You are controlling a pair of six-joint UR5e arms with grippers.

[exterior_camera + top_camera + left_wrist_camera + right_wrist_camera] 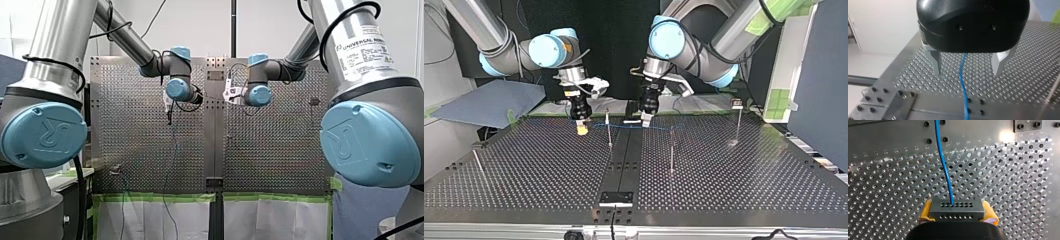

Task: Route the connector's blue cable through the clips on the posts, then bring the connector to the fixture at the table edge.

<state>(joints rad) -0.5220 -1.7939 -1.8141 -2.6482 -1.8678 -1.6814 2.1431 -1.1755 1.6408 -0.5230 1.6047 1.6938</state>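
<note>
Connector (pixel 956 208) sat clamped between the yellow pads (pixel 926 210) of my right gripper (pixel 957 212), near the table's (pixel 724 190) edge nearest the arms. Its blue cable (pixel 944 162) ran between the spread fingers (pixel 935 61) of my left gripper (pixel 967 72).

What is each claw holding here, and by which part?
My right claw grips the connector by its two side faces, between the yellow pads. My left claw is open and holds nothing; the blue cable runs loose between its fingers.

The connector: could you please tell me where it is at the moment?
The connector is clamped in my right gripper, at the top view's left, over the perforated table, just left of a thin post.
</note>
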